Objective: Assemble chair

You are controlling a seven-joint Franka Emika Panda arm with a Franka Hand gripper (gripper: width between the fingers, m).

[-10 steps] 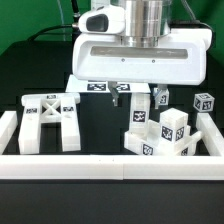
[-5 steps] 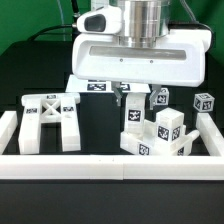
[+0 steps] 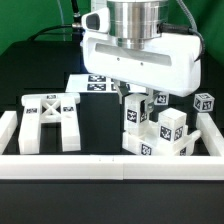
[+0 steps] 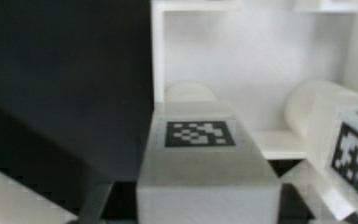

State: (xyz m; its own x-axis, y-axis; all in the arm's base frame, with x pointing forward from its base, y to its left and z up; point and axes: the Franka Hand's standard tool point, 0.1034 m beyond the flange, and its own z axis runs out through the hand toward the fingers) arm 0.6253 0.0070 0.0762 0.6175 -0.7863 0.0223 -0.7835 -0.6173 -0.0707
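Materials: all chair parts are white, blocky, matte plastic carrying black-and-white square tags. The bench [image 3: 100, 128] has a plain black surface and is bounded by long white border rails [image 3: 100, 166]. The marker board [image 3: 92, 82] lies flat at the back, partly hidden by the arm's white housing.

Item 1: the X-braced frame [image 3: 48, 120] lies flat at the exterior view's left. It has two straight side bars joined by crossed braces, with tags on the upper bar. It is well apart from the claw.

Item 2: a cluster of blocks [image 3: 168, 136] is piled at the exterior view's right. Its pieces are square-edged and tilted against one another, with tags facing several ways. A small tagged cube [image 3: 205, 103] stands apart beyond it.

Item 3: the post [image 3: 135, 114] is upright, a narrow block with a tag on its facing side. It stands at the left edge of the cluster.

Claw [image 3: 136, 100]: it is directly above the post, with one dark finger at each side, closed on the post's upper part. The wrist view confirms this. The post [image 4: 199, 140] fills the centre with its tag uppermost, and dark finger edges show on both flanks. A second rounded white part [image 4: 327, 110] stands just beside it. Whether the post's foot touches the bench cannot be told.
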